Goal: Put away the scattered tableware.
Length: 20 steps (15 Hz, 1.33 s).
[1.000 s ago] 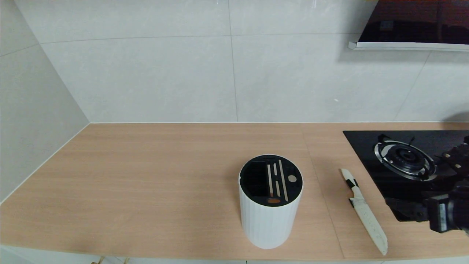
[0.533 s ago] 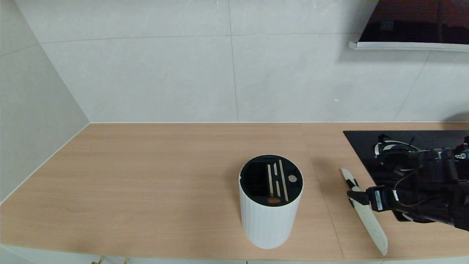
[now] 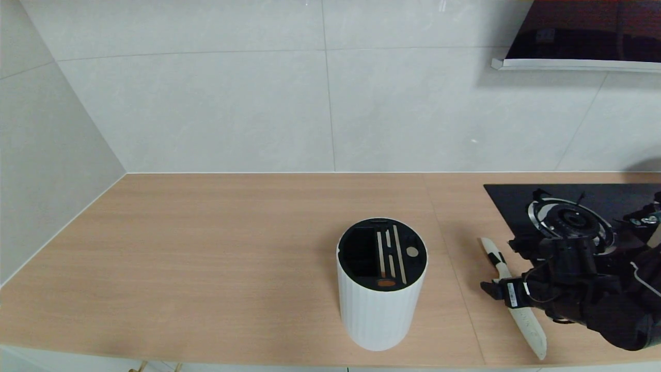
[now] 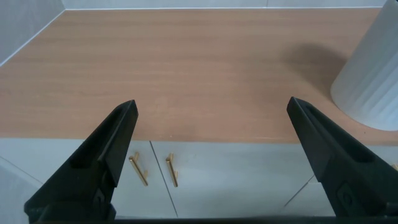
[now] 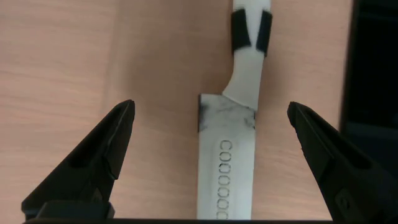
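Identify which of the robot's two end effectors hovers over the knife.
The right end effector: it is open, directly above the white knife beside the stove. The left end effector hangs at the front edge of the counter, nowhere near the knife.

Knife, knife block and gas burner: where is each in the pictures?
knife [image 5: 227, 155], right wrist view, on the blade.
knife block [image 3: 381, 310], head view, on its ribbed wall.
gas burner [image 3: 568, 219], head view, on its centre cap.
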Tool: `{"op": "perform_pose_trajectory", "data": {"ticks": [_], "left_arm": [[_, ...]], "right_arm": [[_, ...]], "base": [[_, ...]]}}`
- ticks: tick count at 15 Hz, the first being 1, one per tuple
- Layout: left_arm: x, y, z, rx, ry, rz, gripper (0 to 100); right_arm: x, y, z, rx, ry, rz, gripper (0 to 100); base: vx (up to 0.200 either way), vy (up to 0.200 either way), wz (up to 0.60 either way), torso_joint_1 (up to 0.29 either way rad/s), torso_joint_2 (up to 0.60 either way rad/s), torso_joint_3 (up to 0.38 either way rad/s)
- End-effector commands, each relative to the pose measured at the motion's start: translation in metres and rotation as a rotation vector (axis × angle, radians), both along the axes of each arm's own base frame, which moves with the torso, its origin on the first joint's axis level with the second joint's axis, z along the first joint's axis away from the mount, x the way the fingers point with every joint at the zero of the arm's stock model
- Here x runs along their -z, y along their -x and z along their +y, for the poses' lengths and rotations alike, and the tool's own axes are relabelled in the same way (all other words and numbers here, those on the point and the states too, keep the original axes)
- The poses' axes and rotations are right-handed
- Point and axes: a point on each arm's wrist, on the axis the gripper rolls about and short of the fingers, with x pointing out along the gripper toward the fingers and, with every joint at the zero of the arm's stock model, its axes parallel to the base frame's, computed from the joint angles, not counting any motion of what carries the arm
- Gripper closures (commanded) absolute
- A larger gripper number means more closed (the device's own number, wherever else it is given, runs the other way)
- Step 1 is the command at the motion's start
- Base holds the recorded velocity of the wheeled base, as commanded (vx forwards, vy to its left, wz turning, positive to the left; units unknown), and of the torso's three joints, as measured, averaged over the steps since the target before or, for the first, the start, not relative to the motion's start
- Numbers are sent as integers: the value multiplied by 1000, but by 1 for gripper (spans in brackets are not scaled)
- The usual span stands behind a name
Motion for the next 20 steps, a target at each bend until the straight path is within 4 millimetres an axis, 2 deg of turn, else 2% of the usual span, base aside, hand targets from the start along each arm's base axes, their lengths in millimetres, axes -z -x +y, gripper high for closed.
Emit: {"op": "perform_pose_trajectory", "data": {"ticks": [1, 10, 18, 19, 20], "left_arm": [[0, 0, 0, -1, 0, 0, 0], [0, 0, 0, -1, 0, 0, 0], [0, 0, 0, -1, 0, 0, 0], [0, 0, 0, -1, 0, 0, 0], [0, 0, 0, -1, 0, 0, 0]], "right_arm": [[14, -2, -2, 7, 7, 37, 0], [14, -6, -6, 40, 20, 17, 0], [23, -8, -6, 56, 34, 29, 0], [23, -8, -6, 56, 34, 29, 100], [24, -7, -7, 55, 36, 35, 100]], "base": [[0, 0, 0, 0, 0, 0], [0, 0, 0, 0, 0, 0], [0, 0, 0, 0, 0, 0], [0, 0, 0, 0, 0, 0], [0, 0, 0, 0, 0, 0]]}}
